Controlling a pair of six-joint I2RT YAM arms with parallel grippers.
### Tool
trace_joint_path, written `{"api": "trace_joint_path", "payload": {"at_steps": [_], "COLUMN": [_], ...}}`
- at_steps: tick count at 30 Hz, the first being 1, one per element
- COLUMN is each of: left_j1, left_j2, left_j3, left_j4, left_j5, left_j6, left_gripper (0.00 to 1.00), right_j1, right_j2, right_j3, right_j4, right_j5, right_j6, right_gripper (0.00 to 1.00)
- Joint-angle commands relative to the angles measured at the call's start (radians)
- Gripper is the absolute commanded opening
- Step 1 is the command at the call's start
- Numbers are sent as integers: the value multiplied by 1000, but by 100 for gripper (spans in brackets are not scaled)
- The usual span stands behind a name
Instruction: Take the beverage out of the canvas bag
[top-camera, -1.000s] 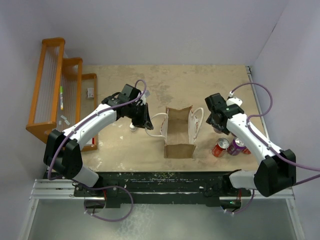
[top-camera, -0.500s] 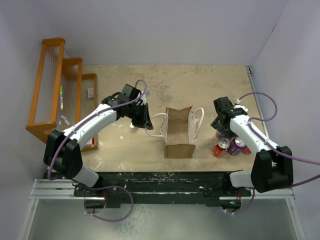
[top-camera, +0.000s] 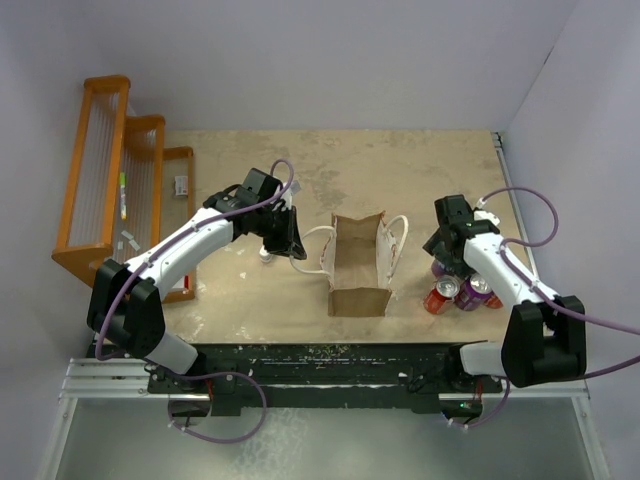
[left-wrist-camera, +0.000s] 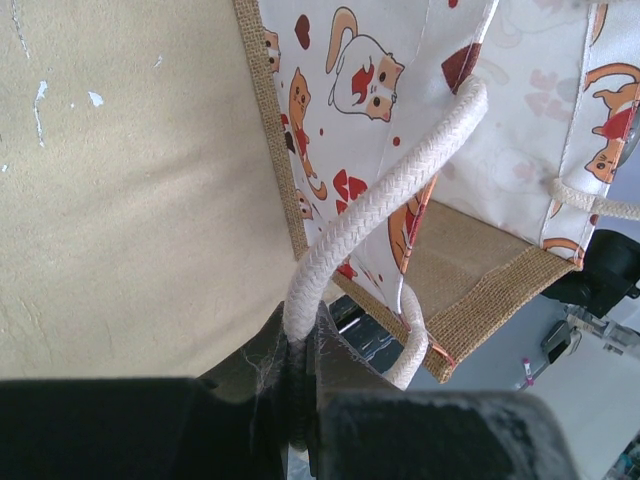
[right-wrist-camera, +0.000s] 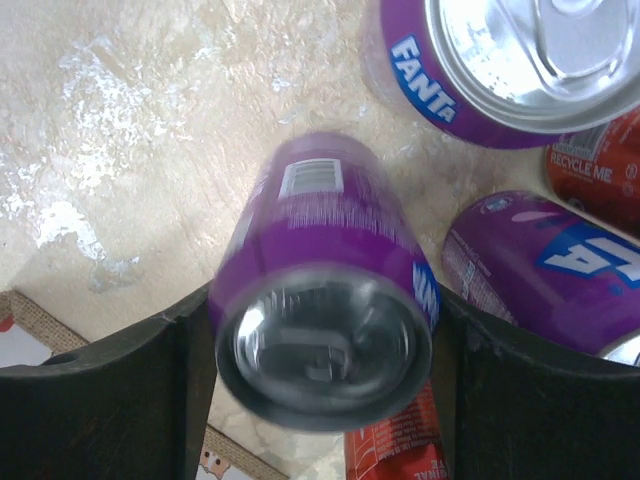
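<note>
The purple can is already out of the bag. It's loose between the fingers of the right gripper, base end facing the wrist cam, with the table beneath it, to the right of the bag, just beside the other cans. I can't tell if it's touching down yet.

The left gripper is pinched tight on the white cord handle, pulling that side of the bag outward.

So I'd say we're at the set-down step. The next move probably needs to finish opening the fingers, then back away from the can without bumping the neighbours. It looks upright, like the cans beside it.
</note>
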Motion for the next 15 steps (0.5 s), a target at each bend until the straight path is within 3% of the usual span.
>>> {"api": "trace_joint_path", "payload": {"at_steps": [1, 6, 12, 15], "left_j1": [4, 4, 4, 4], "left_j2": [-17, -17, -23, -29], "left_j3": [33, 34, 35, 35], "left_j4": [2, 10, 18, 23], "left_j5": [23, 36, 32, 26], "left_j6": [16, 14, 6, 0], "left_gripper": [2, 12, 26, 39], "right_j1": [-8, -8, -8, -8], "right_j2": [-33, -61, -86, -109], "right_j3": [13, 36, 67, 80], "right_j4": [35, 37, 4, 3], "right_j5": [14, 16, 15, 41], "right_j6": [-46, -89, -139, -191], "right_gripper": [81, 95, 100, 100]}}
